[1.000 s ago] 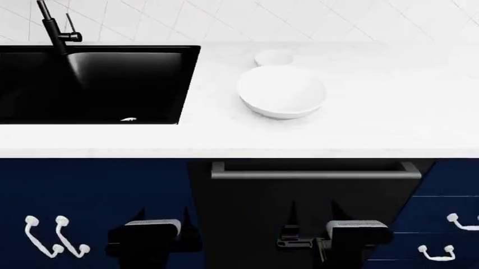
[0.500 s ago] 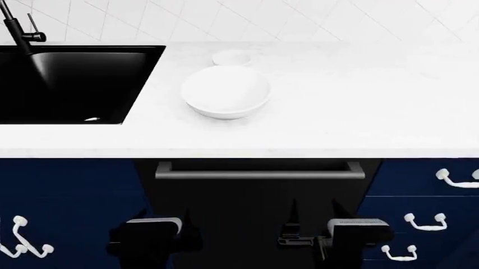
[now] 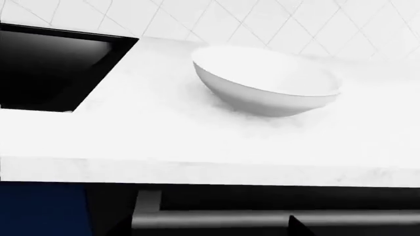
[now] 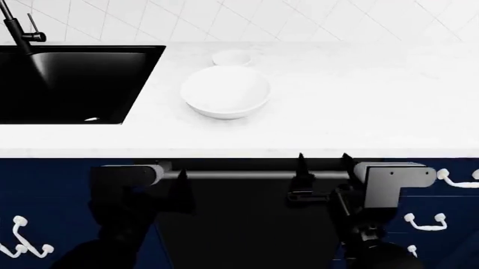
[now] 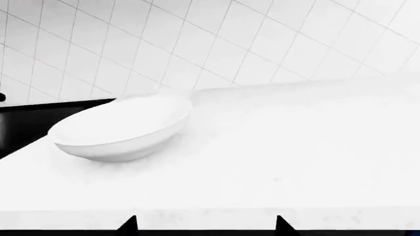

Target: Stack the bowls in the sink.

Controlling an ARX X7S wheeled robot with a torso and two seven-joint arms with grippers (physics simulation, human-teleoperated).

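Observation:
The wide shallow white bowl [image 4: 224, 92] rests on the white counter, right of the black sink [image 4: 75, 84]. The small bowl [image 4: 232, 57] stands just behind it, near the tiled wall. Both sit outside the sink. My left gripper [image 4: 153, 182] and right gripper [image 4: 323, 162] hover below the counter's front edge, in front of the dark cabinet. Each is open and holds nothing. The left wrist view looks at the wide bowl [image 3: 269, 83] and a sink corner [image 3: 52, 69]. In the right wrist view the wide bowl [image 5: 121, 128] lies beyond the open fingertips [image 5: 130, 223].
A tall black faucet [image 4: 19, 28] rises at the sink's back. A grey bar handle [image 4: 258, 175] runs under the counter [image 4: 359, 112] between my grippers. White drawer handles [image 4: 427, 221] dot the navy cabinets. A tiled wall backs the counter.
The view first shifted right, sliding sink and bowls leftward in the picture. Since then both grippers have risen to just under the counter edge. The bowls have not moved.

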